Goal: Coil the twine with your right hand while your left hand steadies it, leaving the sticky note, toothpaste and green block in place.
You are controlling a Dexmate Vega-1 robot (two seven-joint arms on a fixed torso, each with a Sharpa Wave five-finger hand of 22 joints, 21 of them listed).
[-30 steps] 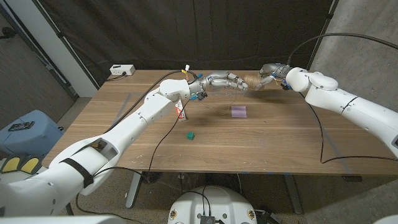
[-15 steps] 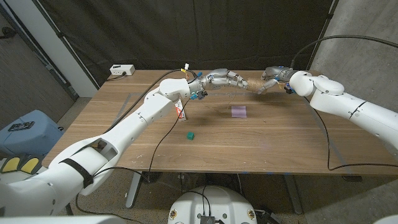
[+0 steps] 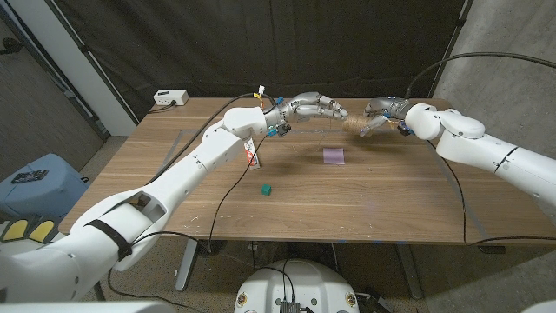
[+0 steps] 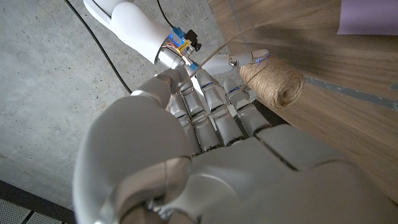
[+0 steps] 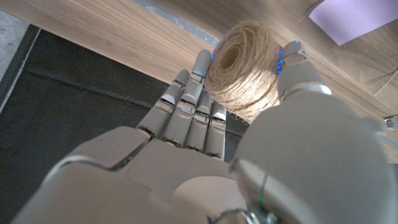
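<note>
Now the right hand (image 3: pixel 375 116) grips the twine (image 5: pixel 239 71) spool above the table's far edge, having drawn back rightward from the left hand (image 3: pixel 314 107), whose fingers pinch the strand; the line hangs slack

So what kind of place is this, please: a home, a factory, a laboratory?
Probably a robotics lab or test room: a wooden table stands before a black curtain, with a bare concrete wall beside it and cables running off the arms.
</note>
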